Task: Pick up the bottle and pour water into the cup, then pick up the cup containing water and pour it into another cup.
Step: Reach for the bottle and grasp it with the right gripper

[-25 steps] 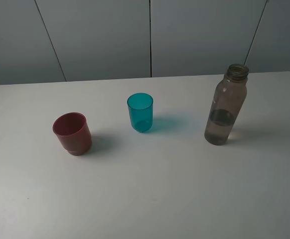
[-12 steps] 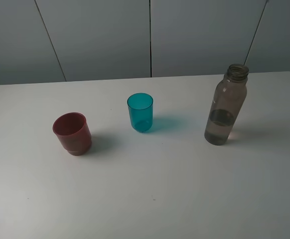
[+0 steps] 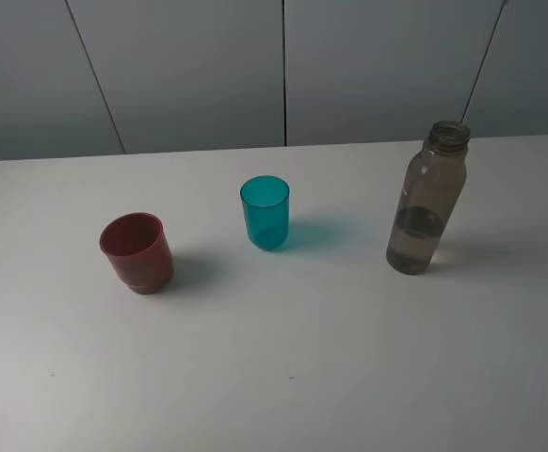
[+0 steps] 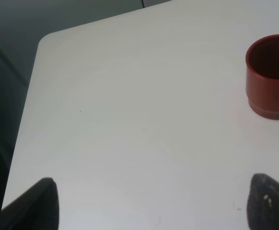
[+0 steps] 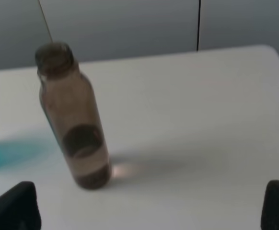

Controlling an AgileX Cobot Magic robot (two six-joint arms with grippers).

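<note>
1. The bottle (image 3: 427,200) stands upright at the right of centre in the high view. It is uncapped, and water (image 3: 411,252) fills roughly its lower third. Its long axis is vertical.
2. The teal cup (image 3: 265,214) is placed at the centre of that view and the red cup (image 3: 137,252) at left of centre. The three are set well apart in a rough row across the white table (image 3: 349,367). No arm is seen in the high view.
3. In the right wrist view the bottle (image 5: 75,120) is seen ahead of the right gripper (image 5: 146,211), not between its jaws. It is offset toward the fingertip on the teal cup's side. The jaws are spread wide and nothing is held.
4. The left gripper (image 4: 151,206) is likewise seen with its jaws wide apart and empty. Only the red cup (image 4: 270,76) is shown ahead of it, off to one side, and the bottle is absent from that view.
5. The right arm is judged the nearer one for the bottle. The grasp would best be made from the side, with the jaws set across the upright body. For that, the gripper would have to be advanced and shifted toward the teal cup's side until the bottle is centred between the fingertips.
</note>
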